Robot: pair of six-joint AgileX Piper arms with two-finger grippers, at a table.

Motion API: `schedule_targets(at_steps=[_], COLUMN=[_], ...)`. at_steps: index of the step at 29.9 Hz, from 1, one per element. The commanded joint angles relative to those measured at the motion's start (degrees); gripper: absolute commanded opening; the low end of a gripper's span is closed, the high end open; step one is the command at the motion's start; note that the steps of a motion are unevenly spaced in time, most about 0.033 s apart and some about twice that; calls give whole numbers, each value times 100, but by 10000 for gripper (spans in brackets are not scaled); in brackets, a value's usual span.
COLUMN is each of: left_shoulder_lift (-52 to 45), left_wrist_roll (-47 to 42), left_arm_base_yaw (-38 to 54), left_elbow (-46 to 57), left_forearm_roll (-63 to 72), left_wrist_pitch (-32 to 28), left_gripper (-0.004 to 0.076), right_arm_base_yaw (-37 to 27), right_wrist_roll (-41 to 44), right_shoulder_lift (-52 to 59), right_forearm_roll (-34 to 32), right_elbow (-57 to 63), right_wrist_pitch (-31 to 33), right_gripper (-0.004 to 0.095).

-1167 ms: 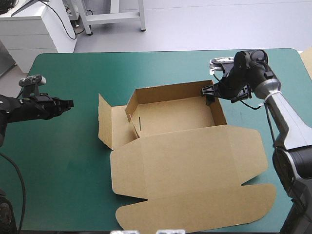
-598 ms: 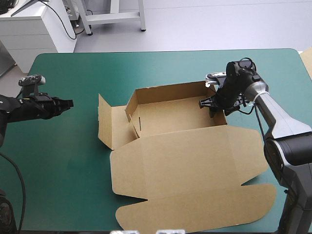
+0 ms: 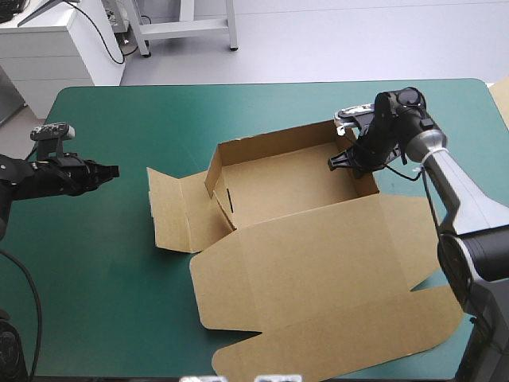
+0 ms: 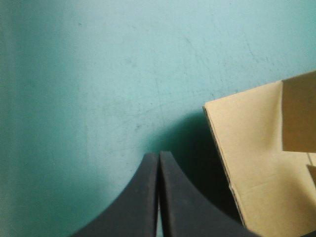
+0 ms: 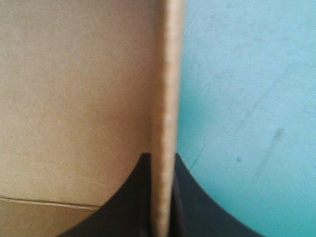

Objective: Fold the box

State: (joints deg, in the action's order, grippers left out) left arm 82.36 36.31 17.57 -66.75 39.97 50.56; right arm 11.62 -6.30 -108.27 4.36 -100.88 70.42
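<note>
The brown box (image 3: 286,187) lies at the centre and lower right of the high view on the teal-green table (image 3: 103,263). It is an open tray with its walls raised, its lid (image 3: 318,286) flat toward the bottom edge and a side flap (image 3: 171,211) spread at centre left. The right claw (image 3: 343,159) is at the tray's upper right corner, clamped on the box wall (image 5: 165,98), which stands between its black fingers (image 5: 197,207). The left claw (image 3: 111,169), at the frame's left, is well apart from the box, tips pressed together on nothing.
</note>
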Motion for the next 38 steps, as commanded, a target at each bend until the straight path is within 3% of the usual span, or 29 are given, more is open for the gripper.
schedule_targets(at_steps=[1, 12, 17, 22, 27, 33, 38], left_shoulder_lift=[-217, -217, -166, 41, 123, 111, 111], left_wrist_roll=[-26, -50, 10, 115, 115, 414, 444], left_arm_base_yaw=[7, 139, 524, 308, -422, -1188, -1690], left_elbow=[-148, -148, -148, -148, -148, -209, -389], left_forearm_roll=[275, 826, 1486, 1583, 1993, 3891, 4081], left_wrist_pitch=[-156, -620, -634, -362, -235, 206, 564], left_gripper=[-8, -8, -8, -8, -8, -8, -8], right_arm_base_yaw=[-41, -41, -41, -30, -30, -30, -30], right_wrist_roll=[-37, 270, 342, 330, 330, 457, 482], right_shoulder_lift=[996, 2729, 2990, 2948, 2755, 2449, 2302], right_forearm_roll=[81, 408, 843, 1149, 1080, 332, 117], right_elbow=[-222, -222, -222, -227, -227, -227, -236], right_wrist_pitch=[109, 103, 103, -119, -363, -617, -642], right_gripper=[-20, -19, -19, -19, -19, -19, -19])
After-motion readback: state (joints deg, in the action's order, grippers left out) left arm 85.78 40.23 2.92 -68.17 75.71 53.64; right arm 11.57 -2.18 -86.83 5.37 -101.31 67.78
